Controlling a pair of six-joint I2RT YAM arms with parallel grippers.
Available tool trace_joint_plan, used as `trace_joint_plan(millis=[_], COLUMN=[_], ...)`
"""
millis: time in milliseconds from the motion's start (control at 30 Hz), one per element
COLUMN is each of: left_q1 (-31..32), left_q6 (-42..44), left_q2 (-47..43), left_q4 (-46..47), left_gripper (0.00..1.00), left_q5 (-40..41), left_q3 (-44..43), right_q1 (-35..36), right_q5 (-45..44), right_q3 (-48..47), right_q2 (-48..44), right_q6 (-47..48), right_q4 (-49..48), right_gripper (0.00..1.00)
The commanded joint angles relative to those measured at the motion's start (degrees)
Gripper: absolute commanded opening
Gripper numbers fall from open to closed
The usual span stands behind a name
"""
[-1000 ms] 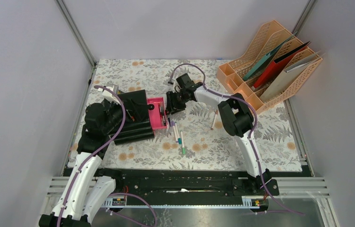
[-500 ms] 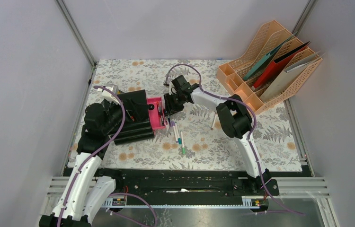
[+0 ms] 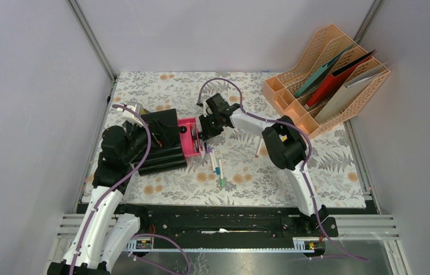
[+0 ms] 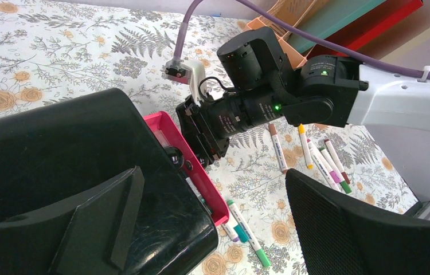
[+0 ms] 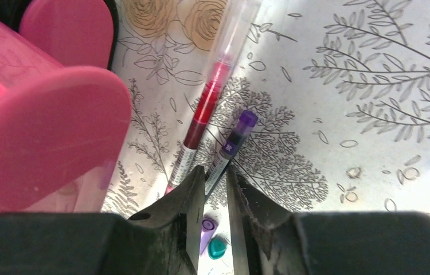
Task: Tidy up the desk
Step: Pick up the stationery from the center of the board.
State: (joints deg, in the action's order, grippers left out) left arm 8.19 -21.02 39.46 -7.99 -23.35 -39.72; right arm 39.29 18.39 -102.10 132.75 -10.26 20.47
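The desk [image 3: 327, 166] wears pale fern-print cloth. My right gripper [image 3: 204, 137] reaches down beside a pink tray [image 3: 188, 137] that sits in a black case [image 3: 164, 154]. In the right wrist view its jaws [image 5: 215, 175] stand narrow, closed round a purple-capped marker [image 5: 235, 137] lying on the cloth, with a red marker [image 5: 204, 109] just left of it. My left gripper [image 4: 215, 175] is open wide over the black case [image 4: 58, 172]; one finger lies over the lid and the other hangs over the desk.
Several loose markers [image 3: 217, 166] lie in front of the pink tray and several more [image 3: 258, 146] lie to the right. An orange file organizer [image 3: 327, 80] with folders stands at the back right. A black slotted rail [image 3: 230, 220] runs along the near edge.
The right gripper has shifted slightly left toward the pink tray and its jaws have narrowed around the purple-capped marker. The left arm has not moved.
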Motion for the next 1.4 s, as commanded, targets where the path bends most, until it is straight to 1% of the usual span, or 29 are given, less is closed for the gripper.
trace_joint_plan(millis=[0,200,400,700,800,933,1000,1067,1133,1200,1367], left_q1=[-0.36,-0.36,-0.36,-0.36,-0.36,-0.36,-0.36,-0.36,-0.36,-0.37,-0.36], left_q6=[0.01,0.01,0.01,0.01,0.01,0.01,0.01,0.01,0.01,0.07,0.10], left_q2=[-0.97,-1.31,-1.63,-1.89,-1.95,-2.05,-2.13,-2.24,-2.22,-2.20,-2.11], left_q4=[3.15,3.03,3.00,3.16,3.15,3.16,3.11,3.15,3.07,3.06,3.02], left_gripper=[0.99,0.99,0.99,0.99,0.99,0.99,0.99,0.99,0.99,0.99,0.99], left_q5=[-0.80,-0.75,-0.74,-0.90,-1.01,-0.94,-0.89,-0.86,-0.82,-0.78,-0.77], left_q3=[0.15,0.13,0.13,0.09,0.17,0.15,0.17,0.25,0.18,0.18,0.17], right_q1=[-0.17,-0.62,-3.13,-4.05,-4.13,-4.13,-4.12,-3.94,-3.66,-3.69,-3.62], right_q5=[-11.87,-14.58,-16.89,-22.56,-22.41,-18.66,-14.25,-12.38,-12.88,-13.31,-11.57], right_q3=[5.27,7.79,9.43,13.15,13.70,13.78,13.69,13.06,12.29,11.83,11.93], right_q2=[0.27,-1.99,-4.02,-6.07,-6.04,-5.76,-5.63,-5.10,-4.43,-4.00,-4.95], right_q6=[4.33,5.79,7.86,14.46,14.93,13.33,12.22,11.03,10.92,10.64,8.69], right_q4=[4.66,3.55,2.87,0.47,0.36,0.36,0.36,0.77,1.22,1.15,-0.74], right_gripper=[0.28,0.27,0.28,0.39,0.40,0.41,0.39,0.35,0.29,0.26,0.14])
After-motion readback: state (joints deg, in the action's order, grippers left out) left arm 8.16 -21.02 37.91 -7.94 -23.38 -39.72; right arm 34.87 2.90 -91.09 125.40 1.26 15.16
